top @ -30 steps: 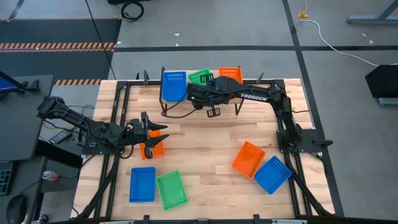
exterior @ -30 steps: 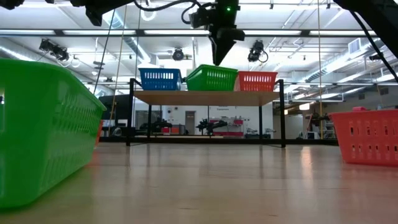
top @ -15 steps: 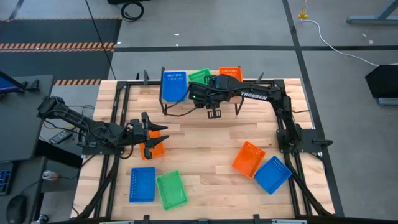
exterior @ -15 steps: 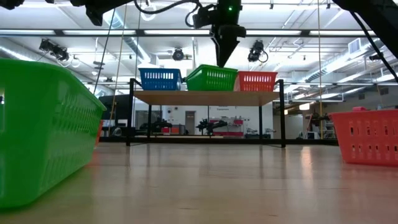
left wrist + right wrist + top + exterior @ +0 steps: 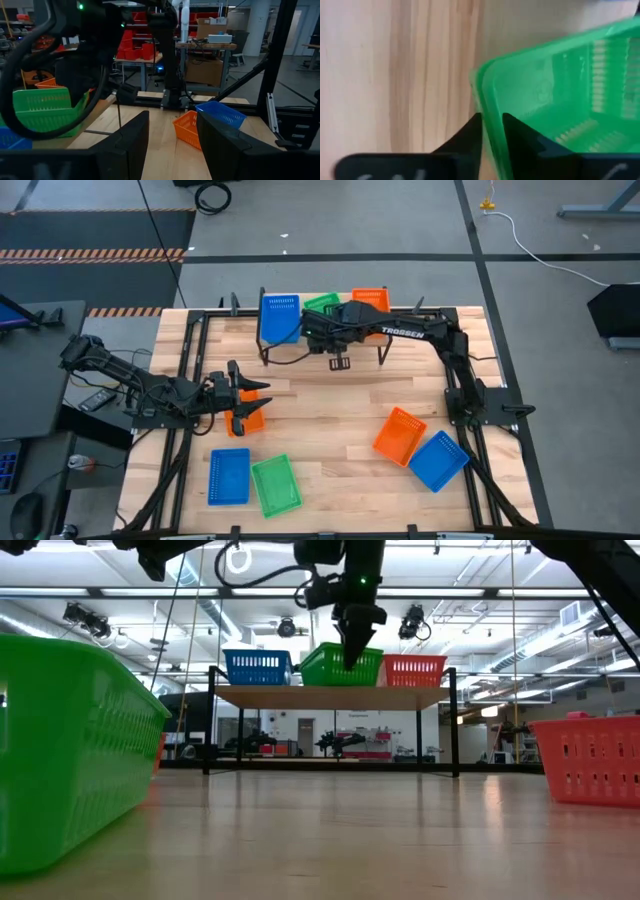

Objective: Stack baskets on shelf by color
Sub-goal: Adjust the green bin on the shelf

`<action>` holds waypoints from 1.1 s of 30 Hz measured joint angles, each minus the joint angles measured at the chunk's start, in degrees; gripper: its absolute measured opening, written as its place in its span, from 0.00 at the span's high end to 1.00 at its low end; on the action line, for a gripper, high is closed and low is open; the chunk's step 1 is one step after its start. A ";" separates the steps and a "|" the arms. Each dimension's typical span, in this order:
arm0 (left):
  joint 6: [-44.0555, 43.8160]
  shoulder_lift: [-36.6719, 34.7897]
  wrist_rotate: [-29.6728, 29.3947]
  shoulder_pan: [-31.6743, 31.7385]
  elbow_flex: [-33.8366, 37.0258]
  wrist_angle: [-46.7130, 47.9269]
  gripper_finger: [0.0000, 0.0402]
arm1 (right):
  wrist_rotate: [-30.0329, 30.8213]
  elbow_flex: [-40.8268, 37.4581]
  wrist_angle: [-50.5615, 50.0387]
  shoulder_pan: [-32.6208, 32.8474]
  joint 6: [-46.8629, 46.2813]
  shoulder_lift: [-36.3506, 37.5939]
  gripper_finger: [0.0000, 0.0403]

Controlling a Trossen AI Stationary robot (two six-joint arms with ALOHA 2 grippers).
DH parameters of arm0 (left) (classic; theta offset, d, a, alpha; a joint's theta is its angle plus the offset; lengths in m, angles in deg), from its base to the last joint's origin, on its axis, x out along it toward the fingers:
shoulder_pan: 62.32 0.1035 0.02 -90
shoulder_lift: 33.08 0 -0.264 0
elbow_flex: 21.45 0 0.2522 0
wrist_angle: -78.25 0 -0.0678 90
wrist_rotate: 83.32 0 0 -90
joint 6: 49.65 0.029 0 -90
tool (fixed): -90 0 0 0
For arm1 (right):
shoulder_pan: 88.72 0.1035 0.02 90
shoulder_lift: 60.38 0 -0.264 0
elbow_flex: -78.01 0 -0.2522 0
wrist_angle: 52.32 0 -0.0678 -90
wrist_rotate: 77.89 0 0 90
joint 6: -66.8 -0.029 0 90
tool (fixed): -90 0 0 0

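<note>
The shelf (image 5: 300,348) (image 5: 335,697) stands at the table's far edge and carries a blue basket (image 5: 280,317), a green basket (image 5: 320,303) (image 5: 325,667) and an orange basket (image 5: 371,298). The green one sits askew. My right gripper (image 5: 337,330) (image 5: 350,655) (image 5: 492,120) points down at the green basket's near wall, with the fingers almost together. My left gripper (image 5: 240,393) (image 5: 172,145) is open at the table's left side, high above another orange basket (image 5: 247,419) that lies on the tabletop. Nothing is between its fingers. My right gripper has the green basket's wall (image 5: 490,107) close to a rounded corner. One finger (image 5: 470,135) is outside the wall and the other (image 5: 520,137) inside, coming from above and pointing down. The basket stays resting on the shelf's plank.
Four more baskets lie on the tabletop: blue (image 5: 228,476) and green (image 5: 275,485) (image 5: 70,750) near the front left, orange (image 5: 400,434) (image 5: 590,760) and blue (image 5: 438,460) at the right. Bare wood (image 5: 330,415) lies between them, in front of the shelf.
My right gripper has come down from above the shelf onto the green basket's near wall. The green basket has stayed on the shelf. My left arm has kept still.
</note>
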 joint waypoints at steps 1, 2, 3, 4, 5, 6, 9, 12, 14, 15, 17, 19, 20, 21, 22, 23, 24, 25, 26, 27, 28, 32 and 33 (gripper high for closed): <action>0.00 -0.01 -0.01 0.00 0.01 -0.01 0.57 | -0.02 0.00 0.73 0.21 0.14 0.00 0.84; 0.00 -0.02 -0.02 0.00 0.01 -0.02 0.57 | -0.10 0.00 1.29 0.38 0.15 0.00 0.88; 0.00 0.00 -0.02 0.00 0.01 0.00 0.57 | -0.22 0.00 1.64 0.51 0.14 0.00 0.93; 0.02 0.00 0.00 0.00 0.01 0.00 0.57 | -0.18 0.02 1.67 0.59 0.17 0.00 0.96; 0.00 -0.02 0.00 0.00 0.01 -0.02 0.57 | -0.21 0.04 2.07 0.62 0.31 0.00 0.97; 0.00 0.00 -0.02 0.00 0.01 -0.02 0.57 | -0.47 0.04 2.46 0.59 0.24 0.00 0.97; -0.02 -0.01 -0.02 0.00 0.00 -0.02 0.57 | -2.27 0.04 4.41 0.55 0.24 0.00 0.94; -0.02 0.00 -0.02 0.00 0.01 -0.02 0.57 | -3.50 0.04 6.74 0.57 0.59 0.00 0.96; -0.02 0.00 -0.02 0.00 0.01 -0.02 0.57 | -3.56 0.07 7.28 0.57 0.70 0.00 0.97; -0.02 0.00 -0.02 0.00 0.01 -0.02 0.57 | -3.57 0.07 7.20 0.50 0.63 0.00 0.97; 0.02 -0.01 -0.02 0.00 0.01 -0.02 0.57 | -3.59 0.07 7.22 0.16 0.10 0.00 0.95; 0.02 -0.01 -0.02 0.00 0.00 -0.02 0.57 | -3.39 0.08 7.23 -0.09 -0.49 0.00 0.91; 0.02 -0.02 -0.02 0.00 0.01 -0.02 0.57 | -3.32 0.09 7.22 -0.21 -0.84 0.00 0.89; 0.02 -0.02 -0.02 0.00 0.01 -0.02 0.57 | -3.31 0.09 7.22 -0.32 -1.00 0.00 0.87; 0.02 0.00 -0.02 0.00 -0.01 -0.02 0.57 | -3.32 0.09 7.22 -0.35 -1.14 0.00 0.86; 0.02 0.00 -0.02 0.00 0.01 -0.02 0.57 | -3.37 0.09 7.22 -0.35 -1.16 0.00 0.85; 0.02 -0.02 -0.02 0.00 0.01 -0.02 0.57 | -3.37 0.09 7.24 -0.33 -1.13 0.00 0.84; 0.04 0.00 -0.02 0.00 0.01 -0.02 0.57 | -3.39 0.09 7.32 -0.33 -1.14 0.00 0.84; 0.04 0.00 -0.02 0.00 0.01 -0.02 0.57 | -3.39 0.09 7.58 -0.33 -1.16 0.00 0.84; 0.04 0.00 -0.02 0.00 -0.01 -0.02 0.57 | -3.39 0.09 7.91 -0.33 -1.31 0.00 0.84; 0.04 -0.01 -0.02 0.00 0.01 -0.02 0.57 | -3.40 0.09 8.20 -0.34 -1.44 0.00 0.84; 0.04 -0.01 -0.02 0.01 0.00 -0.02 0.57 | -3.40 0.11 9.37 -0.58 -3.36 0.00 0.84; 0.04 -0.01 -0.02 0.00 0.00 -0.02 0.57 | -3.40 0.11 9.47 -0.63 -3.90 0.00 0.83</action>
